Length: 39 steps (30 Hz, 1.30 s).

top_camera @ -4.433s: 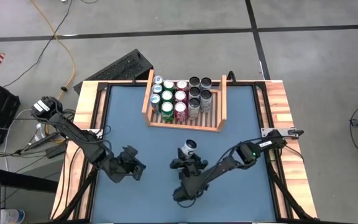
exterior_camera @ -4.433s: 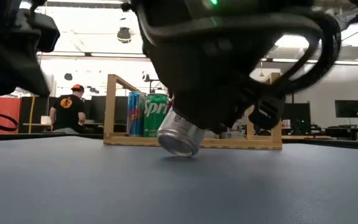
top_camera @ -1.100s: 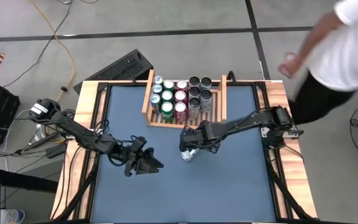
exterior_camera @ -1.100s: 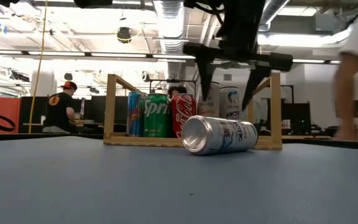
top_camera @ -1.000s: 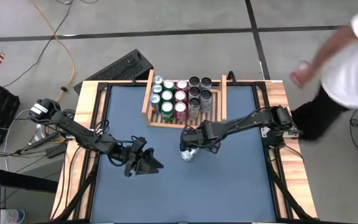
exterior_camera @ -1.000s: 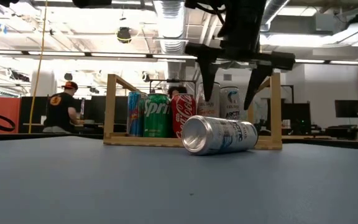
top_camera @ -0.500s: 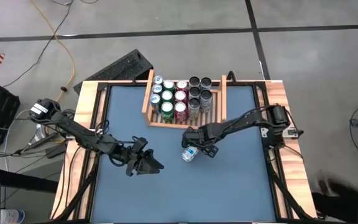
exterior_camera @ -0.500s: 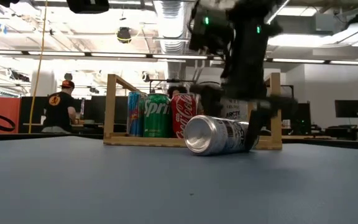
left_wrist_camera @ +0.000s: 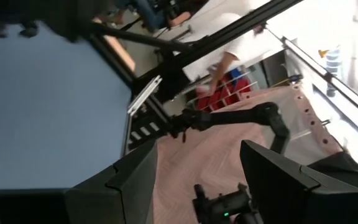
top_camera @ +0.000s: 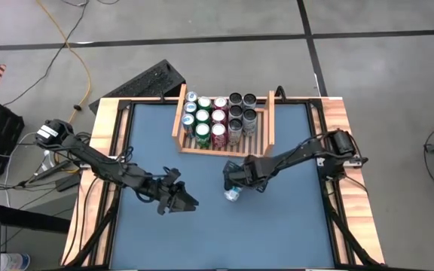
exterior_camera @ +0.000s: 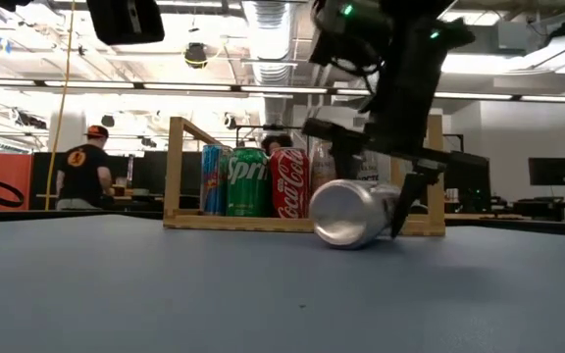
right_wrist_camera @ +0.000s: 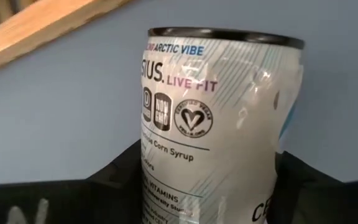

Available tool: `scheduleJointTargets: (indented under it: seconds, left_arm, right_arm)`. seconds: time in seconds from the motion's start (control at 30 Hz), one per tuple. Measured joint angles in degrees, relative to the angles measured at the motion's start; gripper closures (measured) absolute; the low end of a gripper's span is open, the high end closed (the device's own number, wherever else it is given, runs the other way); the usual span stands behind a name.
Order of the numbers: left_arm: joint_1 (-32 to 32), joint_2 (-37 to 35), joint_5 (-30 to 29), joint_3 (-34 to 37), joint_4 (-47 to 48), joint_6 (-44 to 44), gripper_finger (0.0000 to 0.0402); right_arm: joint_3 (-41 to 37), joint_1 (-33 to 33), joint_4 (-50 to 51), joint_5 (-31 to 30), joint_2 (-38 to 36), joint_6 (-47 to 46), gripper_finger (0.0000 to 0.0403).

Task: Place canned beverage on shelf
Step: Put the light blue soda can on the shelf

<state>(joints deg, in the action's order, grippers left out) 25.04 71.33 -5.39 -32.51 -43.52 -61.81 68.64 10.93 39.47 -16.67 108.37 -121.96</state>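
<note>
The silver can [top_camera: 233,194] lies on its side on the blue desk [top_camera: 292,226], just near of the shelf [top_camera: 224,124], with the right hand [top_camera: 239,183] clamped around it, fingers [right_wrist_camera: 123,171] on both sides. The left hand [top_camera: 181,202] waits left of it over the desk, fingers [left_wrist_camera: 135,180] parted and empty.

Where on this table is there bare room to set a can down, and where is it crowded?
The blue mat is bare in front of both grippers and beside the shelf. On the shelf, only the slatted strip by its right side board looks free; the other rows are full. The middle is crowded: the right gripper closes around the silver can, and the left gripper hovers nearby.
</note>
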Motion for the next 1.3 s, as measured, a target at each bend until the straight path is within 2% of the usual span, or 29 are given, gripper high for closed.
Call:
scheduleJointTargets:
  seconds: [0.1, 0.23, 0.43, 0.57, 0.63, 0.87, 1.07, 1.3]
  left_arm:
    - [0.00, 0.00, 0.02, 0.00, 1.36, -0.58, 0.0184]
    - [0.00, 0.00, -0.09, 0.00, 1.54, -0.37, 0.0184]
    - [0.00, 0.00, -2.78, 0.00, 2.96, 0.69, 0.0184]
    - [0.00, 0.00, -4.47, 0.00, 5.42, 0.69, 0.0184]
    - [0.00, 0.00, -5.82, 0.00, 6.92, 0.71, 0.0184]
    - [0.01, 0.02, -12.58, 0.00, 11.20, 0.70, 0.0184]
    - [0.00, 0.02, -15.18, 0.00, 12.25, 2.67, 0.0184]
    - [-0.02, 0.02, -20.29, 0.00, 14.45, 2.64, 0.0184]
  right_arm:
    - [-0.03, 2.33, 1.48, -6.25, -1.18, 1.39, 0.0177]
    - [-0.28, 5.25, 8.37, -16.55, -3.45, 6.21, 0.0177]
    - [-0.09, 9.89, 11.14, -37.68, -5.53, 26.58, 0.0177]
    - [2.35, 11.28, 10.76, -44.33, -5.56, 39.62, 0.0177]
    - [3.68, 11.26, 9.35, -50.10, -4.78, 44.26, 0.0177]
    - [4.02, 10.54, 5.79, -66.99, -3.97, 46.57, 0.0177]
    - [3.05, 11.33, -2.50, -73.84, -2.64, 51.61, 0.0177]
    - [2.53, 12.68, -14.10, -73.00, 8.01, 52.19, 0.0177]
